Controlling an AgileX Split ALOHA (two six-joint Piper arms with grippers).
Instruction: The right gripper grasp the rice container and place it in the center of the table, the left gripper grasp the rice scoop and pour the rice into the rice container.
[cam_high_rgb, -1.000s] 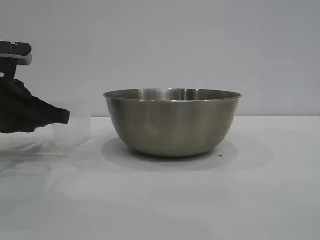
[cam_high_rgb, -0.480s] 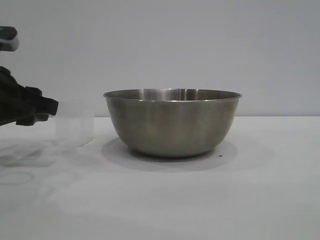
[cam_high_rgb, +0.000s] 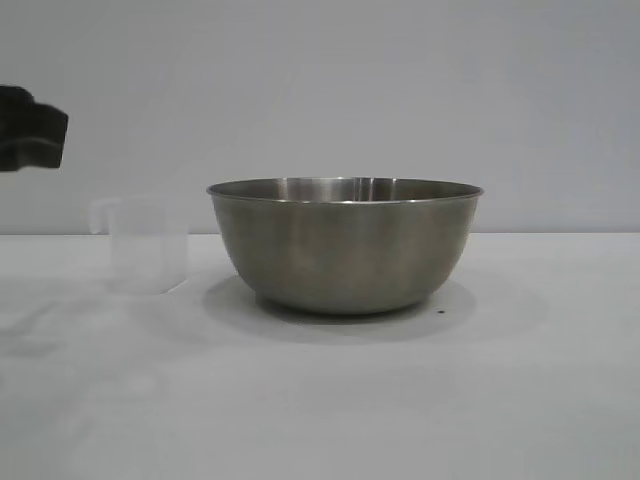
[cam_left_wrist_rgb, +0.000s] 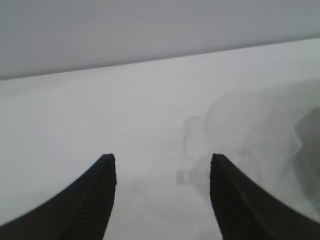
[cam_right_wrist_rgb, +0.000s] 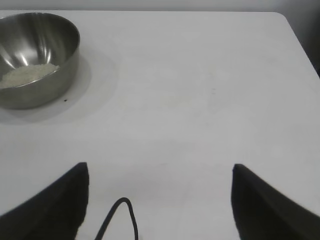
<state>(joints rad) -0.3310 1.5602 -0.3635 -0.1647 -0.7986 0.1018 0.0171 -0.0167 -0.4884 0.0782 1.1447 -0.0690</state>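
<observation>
Rice container (cam_high_rgb: 345, 245) blocks table (cam_high_rgb: 500, 400) centre; rice scoop (cam_high_rgb: 148, 245) just beside; room elsewhere.

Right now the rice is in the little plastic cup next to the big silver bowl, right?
Not quite. The rice lies inside the big silver bowl, as the right wrist view shows. The little plastic cup does stand next to the bowl, upright on the table.

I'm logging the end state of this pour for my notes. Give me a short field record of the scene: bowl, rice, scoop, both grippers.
rice container: upright, mid-table
rice: heap inside the container
rice scoop: upright on table, beside the container, apart from it, not held
left gripper: open, holding nothing, raised above and beside the scoop
right gripper: open, holding nothing, away from the container
</observation>
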